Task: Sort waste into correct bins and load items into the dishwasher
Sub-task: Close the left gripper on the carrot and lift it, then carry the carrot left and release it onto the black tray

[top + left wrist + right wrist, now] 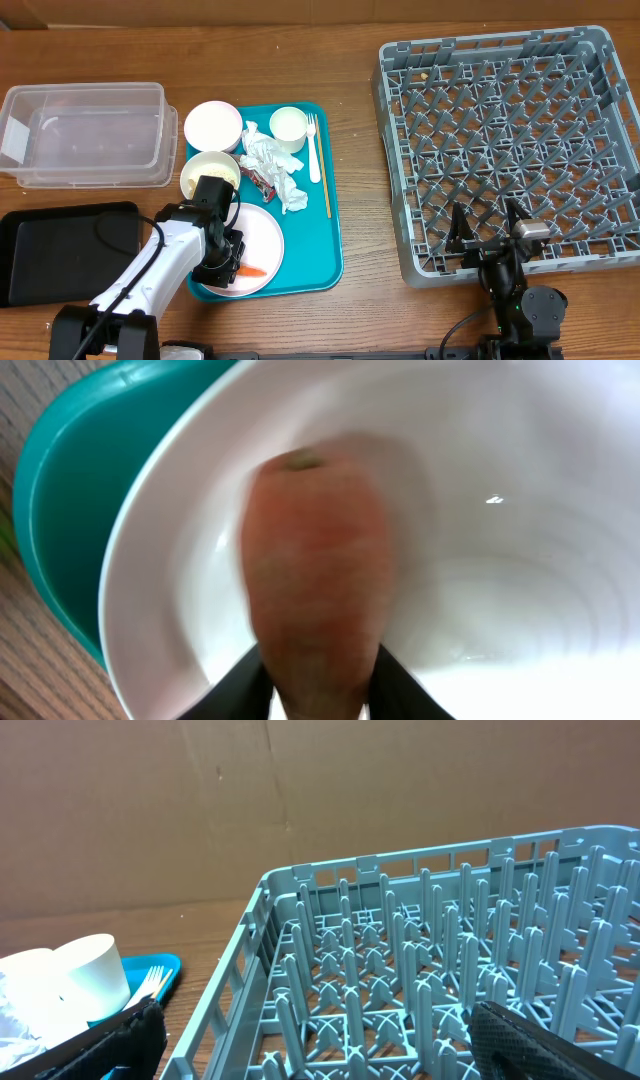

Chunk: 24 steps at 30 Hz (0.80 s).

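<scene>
**Overhead view.** The left pincer (228, 262) is down over the pink plate (268, 232), which lies directly beneath it on the teal tray (335, 200). The carrot stick (252, 270) lies on the plate, reaching out from the fingertips. Beyond the pincer on the same tray lie the two bowls (213, 125) (205, 170), the cup (288, 125), the fork (314, 150), the crumpled napkins (270, 165) and the red wrapper (262, 181). The clear tub (90, 88) and the black tray (60, 250) sit off to the arm's side, both apparently empty. The right pincer (490, 228) rests at the near edge of the dish rack (500, 40), fingers apart.

**Left wrist view.** The fingers (235, 690) press against both sides of the carrot stick (315, 580); the left pincer (320, 695) is clamped on it. The plate (520, 610) lies under the pincer, with the tray rim (60, 510) beyond it.

**Right wrist view.** The right pincer (320, 1040) stands wide open, holding nothing. The rack (300, 880) lies ahead of it; cup (90, 975) and fork (150, 982) are far to one side.

**Progress.** Judged early: no waste is binned, no dish is racked. The carrot is the first item gripped; all else remains.

**Markings.** A white label on the tub end is unreadable. No other writing is visible.
</scene>
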### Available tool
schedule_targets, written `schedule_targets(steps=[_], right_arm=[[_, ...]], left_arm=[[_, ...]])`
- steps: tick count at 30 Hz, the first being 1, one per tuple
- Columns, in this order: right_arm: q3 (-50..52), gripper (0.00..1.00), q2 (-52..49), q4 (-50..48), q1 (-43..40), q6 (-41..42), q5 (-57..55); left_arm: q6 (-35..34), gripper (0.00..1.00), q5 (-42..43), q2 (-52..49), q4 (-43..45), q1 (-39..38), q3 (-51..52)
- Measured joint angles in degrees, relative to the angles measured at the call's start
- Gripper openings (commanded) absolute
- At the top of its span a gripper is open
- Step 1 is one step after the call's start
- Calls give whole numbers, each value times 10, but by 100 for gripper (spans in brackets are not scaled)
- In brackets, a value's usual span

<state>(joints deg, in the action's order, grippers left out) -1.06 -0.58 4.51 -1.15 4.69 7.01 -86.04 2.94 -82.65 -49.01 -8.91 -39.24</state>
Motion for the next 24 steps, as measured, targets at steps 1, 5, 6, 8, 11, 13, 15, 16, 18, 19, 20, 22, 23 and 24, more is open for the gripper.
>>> schedule_targets(steps=[1, 5, 6, 8, 11, 13, 15, 16, 18, 19, 20, 22, 23, 24], right_arm=[[0, 100, 0, 0, 0, 0, 0], [0, 100, 0, 0, 0, 0, 0], [0, 100, 0, 0, 0, 0, 0], [0, 100, 0, 0, 0, 0, 0], [0, 100, 0, 0, 0, 0, 0], [0, 100, 0, 0, 0, 0, 0], [0, 100, 0, 0, 0, 0, 0], [0, 100, 0, 0, 0, 0, 0], [0, 100, 0, 0, 0, 0, 0], [0, 100, 0, 0, 0, 0, 0], [0, 100, 0, 0, 0, 0, 0], [0, 100, 0, 0, 0, 0, 0], [0, 100, 0, 0, 0, 0, 0], [0, 100, 0, 0, 0, 0, 0]], left_arm=[[0, 18, 1, 0, 0, 0, 0], [7, 9, 6, 0, -1, 0, 0], [10, 9, 9, 0, -3, 0, 0], [18, 9, 13, 0, -16, 0, -4], [23, 8, 13, -1, -59, 0, -23], [25, 7, 13, -3, -99, 0, -53], [31, 7, 13, -3, -127, 0, -88], [36, 6, 12, -5, -154, 0, -113], [41, 5, 5, -6, -201, 6, -156], [42, 6, -2, -6, -225, 13, -177], [44, 6, -9, -6, -247, 23, -196], [48, 9, -26, -6, -287, 57, -232], [50, 9, -35, -6, -297, 76, -244], [53, 9, -49, -6, -307, 111, -261]])
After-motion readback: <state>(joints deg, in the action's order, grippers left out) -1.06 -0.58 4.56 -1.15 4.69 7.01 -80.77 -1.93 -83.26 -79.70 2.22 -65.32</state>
